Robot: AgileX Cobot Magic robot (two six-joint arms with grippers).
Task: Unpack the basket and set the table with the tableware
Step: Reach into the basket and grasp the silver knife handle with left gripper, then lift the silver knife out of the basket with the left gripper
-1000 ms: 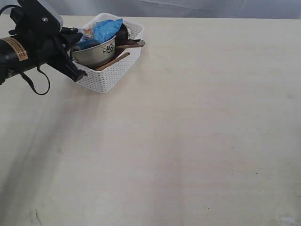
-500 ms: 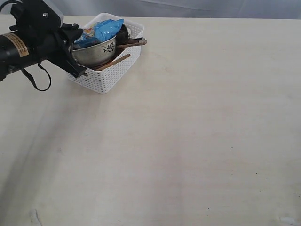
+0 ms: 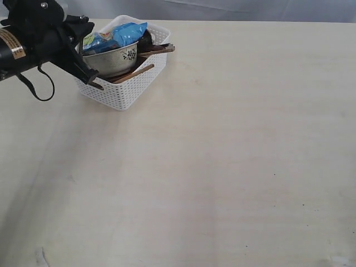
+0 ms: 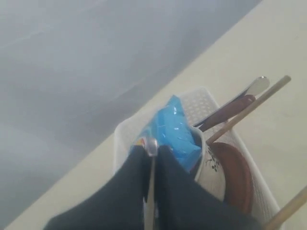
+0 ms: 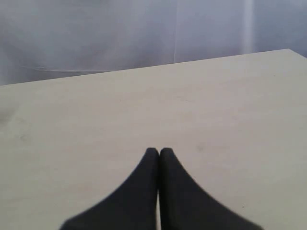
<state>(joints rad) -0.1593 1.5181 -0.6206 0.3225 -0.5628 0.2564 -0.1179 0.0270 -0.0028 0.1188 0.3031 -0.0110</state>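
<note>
Unpacking the basket (image 3: pixel 130 92): we judge the first piece is in hand.
Our left end effector (image 4: pixel 151 151) pinches a thin steel piece (image 4: pixel 152 143); the right end effector (image 5: pixel 159 151) is pressed together. Next, we should lift it clear.

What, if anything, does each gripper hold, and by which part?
Left gripper pinches a thin steel utensil near its rounded end; knife or fork unclear. Right gripper holds nothing.

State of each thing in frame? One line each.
left gripper, shut on a thin silvery strip, unclear what it is
right gripper, shut, empty
basket, upright on table, full
bowl, in basket, under snack bag
snack bag, on top of bowl
chopsticks, in basket, ends past the rim
</note>
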